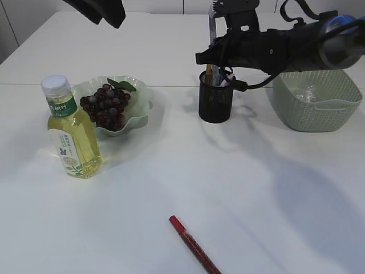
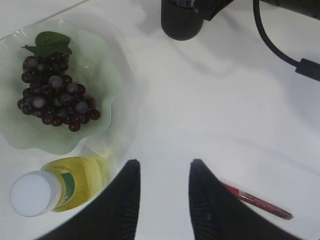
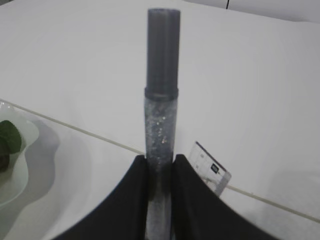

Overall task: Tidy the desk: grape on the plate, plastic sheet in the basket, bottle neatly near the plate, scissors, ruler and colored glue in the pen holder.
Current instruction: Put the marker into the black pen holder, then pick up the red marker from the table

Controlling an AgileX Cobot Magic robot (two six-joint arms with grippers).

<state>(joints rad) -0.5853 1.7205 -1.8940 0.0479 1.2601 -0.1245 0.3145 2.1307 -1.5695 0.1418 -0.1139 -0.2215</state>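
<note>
The bottle point(image 1: 71, 130) label's writing is too small to be read. A silver glitter glue tube point(image 3: 161, 125) is clamped upright in the right end effector point(image 3: 160, 200) above the pen holder point(image 1: 216, 97); only the right wrist view shows the glitter. The left end effector point(image 2: 164, 200) is held apart, empty, above the counter point(image 1: 228, 188). A red glue pen point(image 1: 194, 244) lies at the counter's near edge.

1. Your exterior view looks down at a slant across the table point(image 1: 239, 188), from the front, taking in the bottle point(image 1: 69, 130), plate point(image 1: 140, 105), pen holder point(image 1: 216, 98) and basket point(image 1: 316, 103).
2. Your left wrist view looks nearly straight down from above, close over the plate point(image 2: 107, 65) and bottle point(image 2: 57, 187); it shares these, the pen holder point(image 2: 181, 22) and the red pen point(image 2: 257, 201) with the exterior view point(image 1: 193, 244).
3. Your right wrist view faces level along the table, very near a glitter glue tube point(image 3: 161, 115).
</note>
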